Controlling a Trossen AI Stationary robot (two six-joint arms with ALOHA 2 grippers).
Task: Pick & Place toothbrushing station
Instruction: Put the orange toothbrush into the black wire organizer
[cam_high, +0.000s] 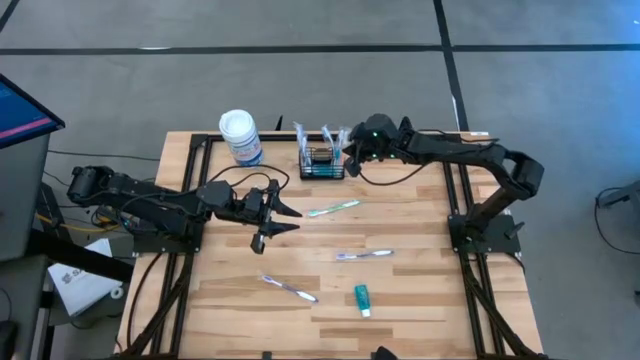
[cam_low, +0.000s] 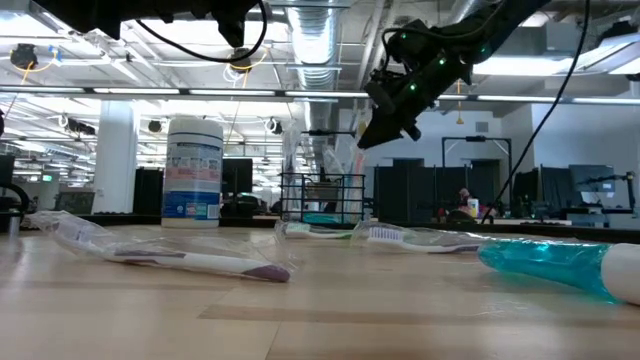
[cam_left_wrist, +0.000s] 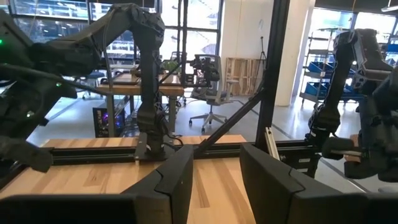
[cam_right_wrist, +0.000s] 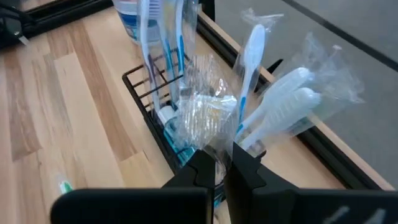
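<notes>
On the wooden table (cam_high: 420, 290), the toothbrushing station (cam_high: 322, 162) sits at the far edge, the right gripper (cam_right_wrist: 222, 158) hovers nearly closed over its wrapped brushes, seemingly mid-placement, while the left gripper (cam_high: 283, 219) waits mid-table, fingers spread and empty.

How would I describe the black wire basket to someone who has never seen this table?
Look at the wooden table and go to its far edge, near the middle. The black wire basket stands there between the white-lidded canister and the right gripper. Wrapped toothbrushes stick up from it; the other brushes lie flat.
</notes>
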